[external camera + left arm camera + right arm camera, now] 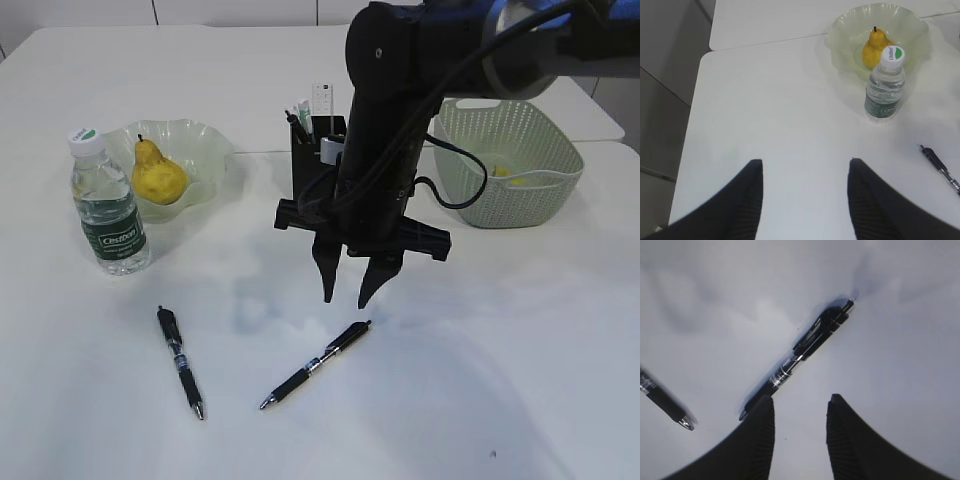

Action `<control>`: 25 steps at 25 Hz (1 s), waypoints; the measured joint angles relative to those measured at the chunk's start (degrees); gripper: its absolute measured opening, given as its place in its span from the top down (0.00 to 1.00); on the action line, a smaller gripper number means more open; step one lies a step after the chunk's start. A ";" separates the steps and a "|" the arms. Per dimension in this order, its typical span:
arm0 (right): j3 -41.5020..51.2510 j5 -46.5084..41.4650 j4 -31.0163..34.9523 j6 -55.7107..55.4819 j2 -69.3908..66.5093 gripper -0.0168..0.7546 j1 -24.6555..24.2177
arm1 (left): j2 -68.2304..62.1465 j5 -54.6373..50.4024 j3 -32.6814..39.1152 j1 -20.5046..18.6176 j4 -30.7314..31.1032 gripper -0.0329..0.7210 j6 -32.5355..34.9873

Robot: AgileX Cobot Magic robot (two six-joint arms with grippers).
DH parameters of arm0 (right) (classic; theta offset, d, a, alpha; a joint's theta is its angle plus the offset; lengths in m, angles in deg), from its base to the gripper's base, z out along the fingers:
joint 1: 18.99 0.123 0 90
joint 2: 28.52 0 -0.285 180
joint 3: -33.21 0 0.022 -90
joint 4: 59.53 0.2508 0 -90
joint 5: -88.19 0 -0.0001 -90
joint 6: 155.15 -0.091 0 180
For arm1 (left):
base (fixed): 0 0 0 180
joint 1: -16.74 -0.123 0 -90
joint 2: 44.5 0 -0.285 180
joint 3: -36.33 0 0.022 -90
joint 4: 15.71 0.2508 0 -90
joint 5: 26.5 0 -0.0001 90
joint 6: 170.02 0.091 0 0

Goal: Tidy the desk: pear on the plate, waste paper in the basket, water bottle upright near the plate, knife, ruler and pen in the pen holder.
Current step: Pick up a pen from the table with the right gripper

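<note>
Two black pens lie on the white table, one (316, 364) just below my right gripper (346, 298), the other (182, 360) further left. The right gripper (801, 399) hangs open above the table with nothing between its fingers, its left fingertip over the near pen. The yellow pear (157, 175) sits on the green glass plate (205, 135). The water bottle (108, 205) stands upright beside it. My left gripper (805, 162) is open and empty over bare table. The black pen holder (303, 160), partly hidden by the arm, holds a white ruler (322, 100).
A pale green basket (505, 135) stands at the back right with a yellowish lump (510, 178) inside. The table's left edge (690, 125) runs near the left gripper. The bottle (885, 85), pear (875, 47) and a pen (940, 167) lie ahead and right of it.
</note>
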 joint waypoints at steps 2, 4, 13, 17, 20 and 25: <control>0.00 0.00 0.00 -0.89 0.00 0.60 0.00 | -0.35 0.00 0.00 0.00 0.15 0.45 0.00; 0.00 0.00 -0.09 -1.26 0.00 0.60 0.00 | -0.37 -0.11 0.00 0.00 0.15 0.45 0.00; 0.00 0.00 -0.43 -9.67 -0.54 0.58 0.00 | -0.47 -4.19 0.00 0.00 0.15 0.45 0.00; 0.00 0.10 -0.33 -15.00 -1.35 0.47 0.00 | -0.47 -5.18 0.00 0.00 0.15 0.45 0.00; 0.00 0.10 -0.22 -17.36 -2.15 0.42 0.00 | -0.47 -5.18 0.00 0.00 0.15 0.45 0.00; 0.00 0.10 1.35 -21.03 -4.03 0.41 0.00 | -0.47 -5.18 0.00 0.00 0.27 0.45 0.00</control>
